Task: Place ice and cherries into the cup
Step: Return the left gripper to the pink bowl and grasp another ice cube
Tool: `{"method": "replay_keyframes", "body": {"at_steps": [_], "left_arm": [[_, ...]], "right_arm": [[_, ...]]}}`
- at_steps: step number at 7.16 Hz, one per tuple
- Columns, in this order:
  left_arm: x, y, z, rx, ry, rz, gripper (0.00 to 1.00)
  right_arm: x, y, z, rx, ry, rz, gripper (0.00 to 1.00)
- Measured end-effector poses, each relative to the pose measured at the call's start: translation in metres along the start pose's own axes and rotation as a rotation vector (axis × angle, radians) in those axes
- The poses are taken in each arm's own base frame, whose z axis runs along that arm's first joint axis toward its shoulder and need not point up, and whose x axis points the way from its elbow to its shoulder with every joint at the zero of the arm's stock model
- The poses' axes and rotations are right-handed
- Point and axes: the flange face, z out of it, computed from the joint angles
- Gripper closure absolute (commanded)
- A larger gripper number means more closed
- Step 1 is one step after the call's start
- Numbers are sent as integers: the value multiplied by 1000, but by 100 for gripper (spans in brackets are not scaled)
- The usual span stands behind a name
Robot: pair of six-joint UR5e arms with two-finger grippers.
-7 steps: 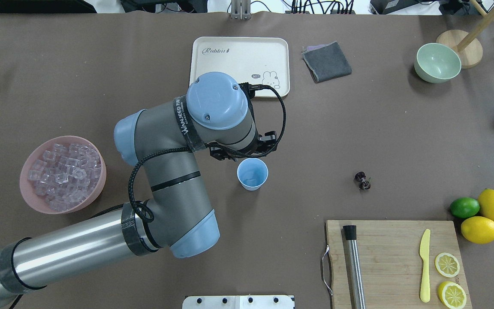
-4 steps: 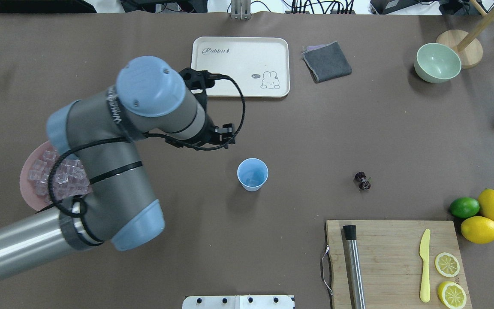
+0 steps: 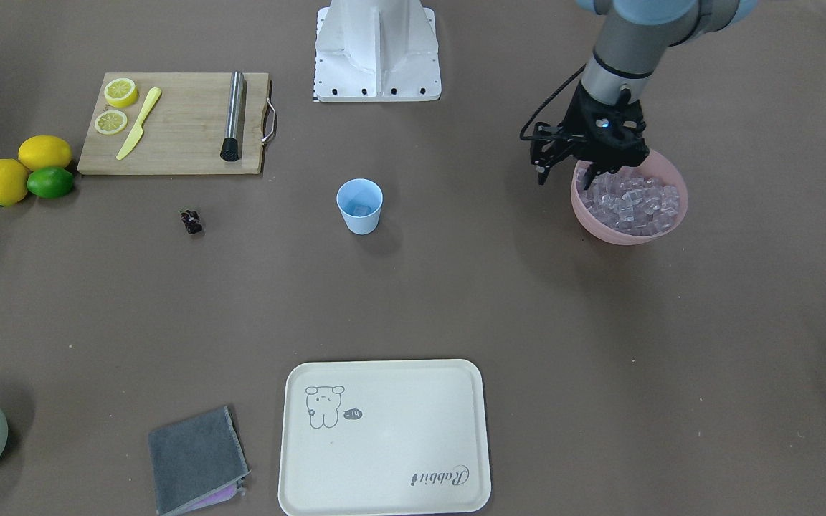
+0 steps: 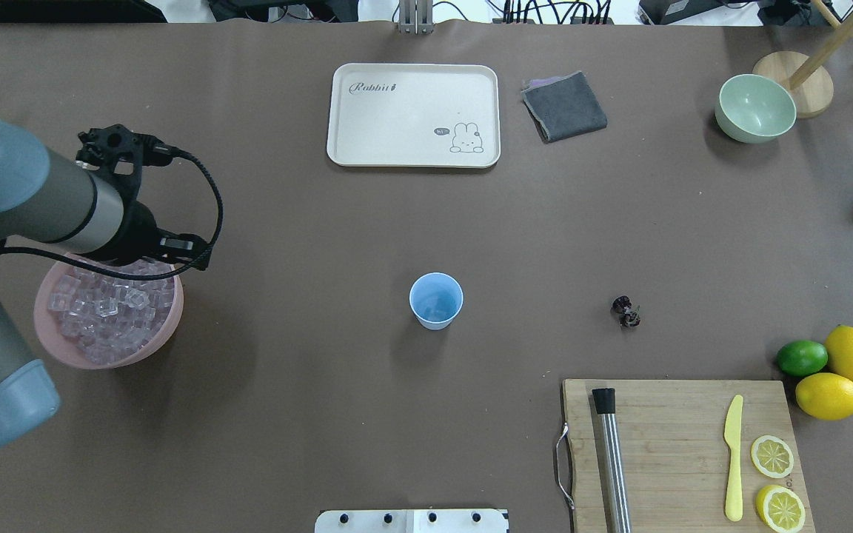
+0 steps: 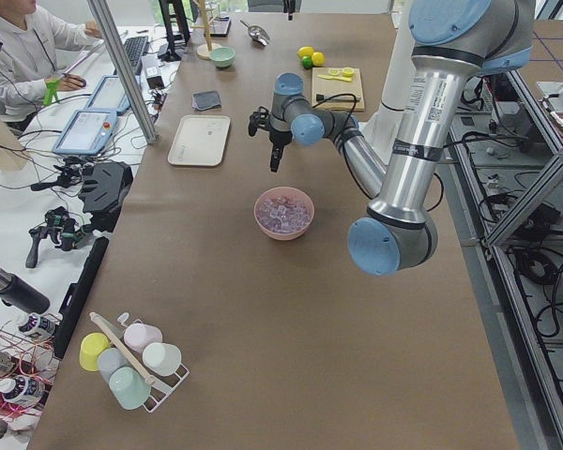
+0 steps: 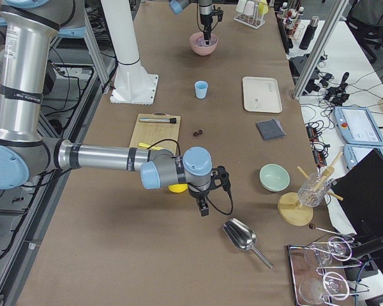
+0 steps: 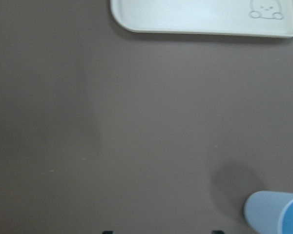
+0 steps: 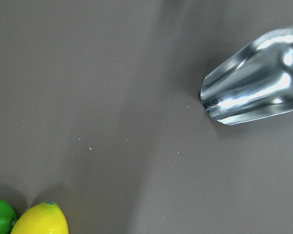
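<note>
Left end effector (image 3: 594, 174), released and empty, hangs over the pink bowl (image 3: 603, 228) of ice (image 3: 632, 201) at the counter's left end; cup (image 3: 360, 208) stands mid-counter, well apart. Risk: a slick cube squirting from the grip and dropping short.

- Seen from overhead, the cup (image 4: 435, 300) stands alone mid-desk (image 4: 308, 222), with bare surface all round it and its mouth uncovered.
- The cherries (image 4: 626, 312) lie at its 3 o'clock. The lane between is open, and the cutting board (image 4: 682, 444) sits near at their 5 o'clock.
- The pink bowl (image 4: 175, 320) sits at the cup's 9 o'clock. The left gripper (image 3: 591, 174) hangs above its cup-side rim, and the rest of the ice (image 4: 104, 311) is exposed.
</note>
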Motion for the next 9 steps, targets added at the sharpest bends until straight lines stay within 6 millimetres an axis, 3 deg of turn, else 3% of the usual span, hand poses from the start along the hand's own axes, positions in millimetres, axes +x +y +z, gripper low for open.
{"method": "replay_keyframes", "body": {"at_steps": [1,3,7,8,9], "left_arm": [[-25,11,3,-15,-31,41,26],[-56,27,17,-57,-74,-12,28],[-73,37,69,-86,-80,-120,31],[-73,39,82,-88,-70,-119,34],[-69,42,89,-92,-64,-121,44]], "right_arm": [[-1,-1,-1,4,0,-2,0],[-5,-3,-5,14,0,-10,0],[-9,-6,-10,24,1,-20,0],[-10,-6,-11,26,1,-22,0],[-11,-7,-12,27,1,-23,0]]}}
